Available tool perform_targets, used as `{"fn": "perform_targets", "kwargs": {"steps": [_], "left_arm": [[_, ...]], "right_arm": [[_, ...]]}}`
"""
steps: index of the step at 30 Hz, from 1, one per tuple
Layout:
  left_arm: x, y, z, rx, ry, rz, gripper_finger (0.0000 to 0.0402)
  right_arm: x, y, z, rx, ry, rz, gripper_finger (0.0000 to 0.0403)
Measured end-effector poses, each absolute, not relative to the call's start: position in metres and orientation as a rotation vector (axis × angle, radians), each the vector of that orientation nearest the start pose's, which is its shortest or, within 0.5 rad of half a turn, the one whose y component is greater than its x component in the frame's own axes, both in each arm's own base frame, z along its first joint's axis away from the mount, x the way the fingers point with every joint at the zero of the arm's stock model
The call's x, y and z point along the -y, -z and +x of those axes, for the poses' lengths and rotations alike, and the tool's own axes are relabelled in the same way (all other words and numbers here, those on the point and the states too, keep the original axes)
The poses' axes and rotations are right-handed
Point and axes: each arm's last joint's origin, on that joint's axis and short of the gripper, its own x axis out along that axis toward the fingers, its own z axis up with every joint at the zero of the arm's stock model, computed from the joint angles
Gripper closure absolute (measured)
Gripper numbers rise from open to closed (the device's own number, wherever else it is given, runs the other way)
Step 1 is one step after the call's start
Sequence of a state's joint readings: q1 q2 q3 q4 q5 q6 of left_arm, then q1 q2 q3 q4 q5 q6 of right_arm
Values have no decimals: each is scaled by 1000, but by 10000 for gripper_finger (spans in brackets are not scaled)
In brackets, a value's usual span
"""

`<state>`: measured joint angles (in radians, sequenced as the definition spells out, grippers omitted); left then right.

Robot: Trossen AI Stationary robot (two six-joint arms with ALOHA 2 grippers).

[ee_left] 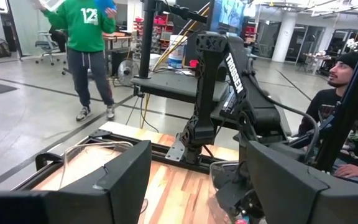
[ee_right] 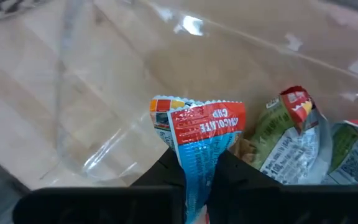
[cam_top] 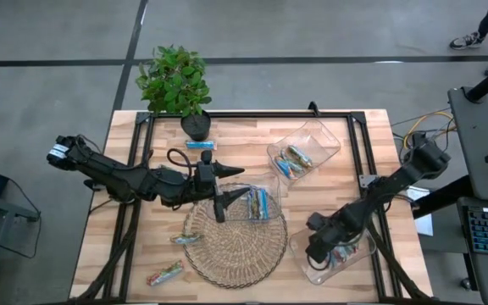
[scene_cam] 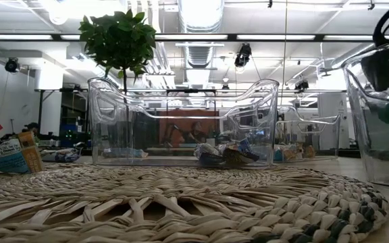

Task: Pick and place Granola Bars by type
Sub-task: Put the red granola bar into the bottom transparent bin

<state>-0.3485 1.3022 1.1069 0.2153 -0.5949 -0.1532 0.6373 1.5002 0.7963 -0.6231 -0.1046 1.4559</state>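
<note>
Sorting partly done, judging by where bars sit around the round woven wicker mat (cam_top: 235, 240)

Done so far:
- clear rectangular plastic tray (cam_top: 329, 141) well beyond the mat's far-right edge, holding a few blue-and-tan wrapped bars (cam_top: 294, 160)
- second clear tray (cam_top: 271, 181) on the mat's far rim, with a few blue-silver bars (cam_top: 261, 202) inside
- third clear tray (cam_top: 364, 251) just right of the mat, with green-silver and reddish wrapped bars (ee_right: 291, 140) already in it

In hand:
- right gripper (cam_top: 327, 247) down inside that third tray, jaws clenched on a blue-and-red "chocolate chip" wrapped bar (ee_right: 199, 146), wrapper end pinched between the fingers; looks like placement, not yet let go
- worth checking type match: neighbours in that tray read green-silver, held bar reads blue-red

Left to do:
- one reddish-tan bar (cam_top: 165, 273) on the light wooden counter (cam_top: 125, 203) near the mat's near-left edge
- one greenish bar (cam_top: 185, 239) at the mat's left rim
- one blue bar (cam_top: 200, 145) on the counter beyond the mat, by the black pot of the green leafy plant (cam_top: 173, 80)

Left gripper (cam_top: 220, 185) hovering above the mat's far-left rim, jaws released and holding nothing

Rough estimate: well past halfway, three loose bars plus the one in hand remaining
</note>
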Motion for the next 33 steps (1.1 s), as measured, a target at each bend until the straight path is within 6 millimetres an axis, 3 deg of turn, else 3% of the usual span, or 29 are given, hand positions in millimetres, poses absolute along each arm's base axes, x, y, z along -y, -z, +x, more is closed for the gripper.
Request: {"fn": "perform_targets", "kwargs": {"steps": [5,20,33], "left_arm": [[85,-371,282,36,-245,-161,156],[85,-370,282,30,-246,-156,156],[85,-373,282,5,-236,-161,156]], "right_arm": [[-154,-156,201,-1474,411,830,354],[-153,-176,203,-1402,409,830,219],[-158,-195,213,-1327,363,815,158]]}}
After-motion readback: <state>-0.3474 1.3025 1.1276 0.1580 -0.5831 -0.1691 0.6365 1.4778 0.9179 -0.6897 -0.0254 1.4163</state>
